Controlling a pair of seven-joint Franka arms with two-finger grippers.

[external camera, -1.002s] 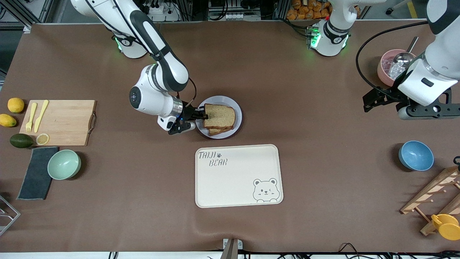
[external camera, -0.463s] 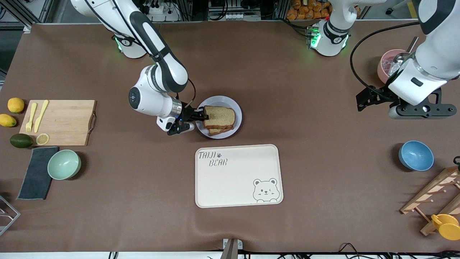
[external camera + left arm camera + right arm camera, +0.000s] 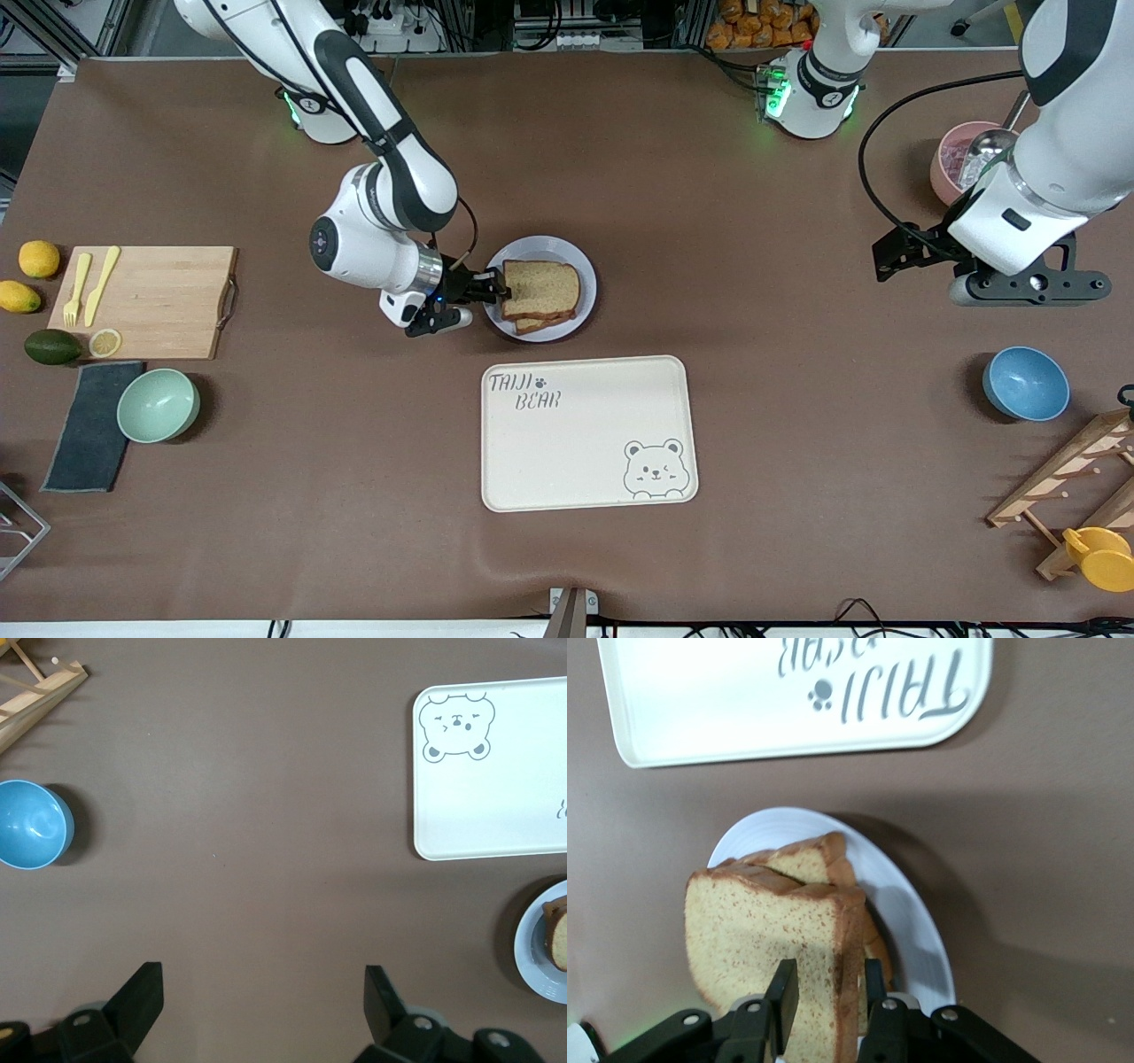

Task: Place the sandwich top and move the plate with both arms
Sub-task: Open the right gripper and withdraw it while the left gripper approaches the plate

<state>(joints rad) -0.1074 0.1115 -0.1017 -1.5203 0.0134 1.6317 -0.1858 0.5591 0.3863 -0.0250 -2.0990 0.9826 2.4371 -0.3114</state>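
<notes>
Wholemeal-brown, the sandwich top [image 3: 541, 285] is lying on the lower slice on the lavender-white plate [image 3: 579, 257], its crust edge at the right arm's end sitting between the right gripper's [image 3: 498, 289] slightly parted fingers [image 3: 782, 994], one above the crust and one beside it. Bare brown tablecloth [image 3: 753, 425] is ringing the plate, with the bear-printed tray [image 3: 588, 432] just nearer the camera. Reaching in low, the right arm is pointing sideways at the plate, while the left gripper [image 3: 261, 1001] is hovering spread wide over bare cloth near the blue bowl [image 3: 1025, 383].
</notes>
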